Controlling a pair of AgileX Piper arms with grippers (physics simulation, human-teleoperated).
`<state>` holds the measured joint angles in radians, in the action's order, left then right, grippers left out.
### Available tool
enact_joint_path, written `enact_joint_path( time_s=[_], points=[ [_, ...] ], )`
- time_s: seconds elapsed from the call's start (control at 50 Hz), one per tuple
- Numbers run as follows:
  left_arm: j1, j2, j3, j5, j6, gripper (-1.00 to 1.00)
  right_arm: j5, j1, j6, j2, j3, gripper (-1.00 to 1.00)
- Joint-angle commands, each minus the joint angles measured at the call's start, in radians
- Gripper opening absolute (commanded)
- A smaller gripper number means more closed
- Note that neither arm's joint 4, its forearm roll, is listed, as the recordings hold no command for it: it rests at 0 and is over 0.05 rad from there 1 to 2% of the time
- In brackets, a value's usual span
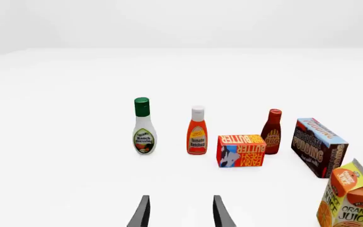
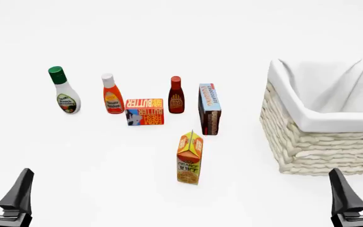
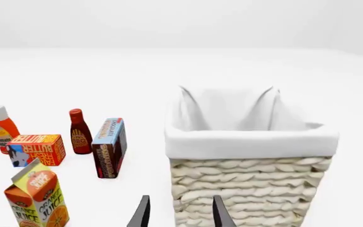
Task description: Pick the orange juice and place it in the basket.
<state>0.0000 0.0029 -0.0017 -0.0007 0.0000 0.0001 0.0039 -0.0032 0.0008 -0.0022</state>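
The orange juice (image 2: 190, 158) is a small orange and yellow gable-top carton standing upright near the table's middle front; it also shows as the carton (image 1: 351, 198) and the carton (image 3: 36, 196) in the wrist views. The basket (image 2: 323, 142), cream woven wicker with a white cloth liner, stands to the carton's right, and it shows whole in the right wrist view. My left gripper (image 2: 2, 189) stands open at the front left corner, well apart from the carton. At the front right, my right gripper (image 2: 358, 189) is open, just before the basket. Neither holds anything.
Behind the carton stand a ranch dressing bottle (image 2: 63, 91), a ketchup bottle (image 2: 111, 93), a butter box (image 2: 144, 111), a dark red sauce bottle (image 2: 176, 95) and a chocolate pudding box (image 2: 209, 109).
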Motion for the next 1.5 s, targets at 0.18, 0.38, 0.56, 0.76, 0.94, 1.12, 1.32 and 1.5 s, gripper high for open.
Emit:
enact_joint_path(
  time_s=[0.18, 0.38, 0.56, 0.76, 0.94, 1.12, 1.32, 1.5],
  points=[
    [0.000, 0.005, -0.003, -0.001, 0.000, 1.00, 0.005, 0.037, 0.019, 0.007, -0.005, 1.00],
    [0.000, 0.005, -0.003, -0.001, 0.000, 1.00, 0.032, 0.107, 0.023, 0.035, -0.055, 1.00],
    [0.000, 0.005, -0.003, -0.001, 0.000, 1.00, 0.080, 0.140, 0.043, 0.037, -0.118, 1.00],
    [0.000, 0.005, -0.003, -0.001, 0.000, 1.00, 0.060, 0.171, 0.024, 0.124, -0.173, 1.00],
    [0.000, 0.005, -0.003, -0.001, 0.000, 1.00, -0.033, 0.247, -0.009, 0.291, -0.209, 1.00],
    [0.000, 0.005, -0.003, -0.001, 0.000, 1.00, -0.041, 0.279, -0.009, 0.377, -0.259, 1.00],
    [0.000, 0.005, -0.003, -0.001, 0.000, 1.00, -0.027, 0.381, 0.001, 0.528, -0.373, 1.00],
    [0.000, 0.005, -0.003, -0.001, 0.000, 1.00, 0.000, 0.425, -0.023, 0.593, -0.455, 1.00]
  ],
)
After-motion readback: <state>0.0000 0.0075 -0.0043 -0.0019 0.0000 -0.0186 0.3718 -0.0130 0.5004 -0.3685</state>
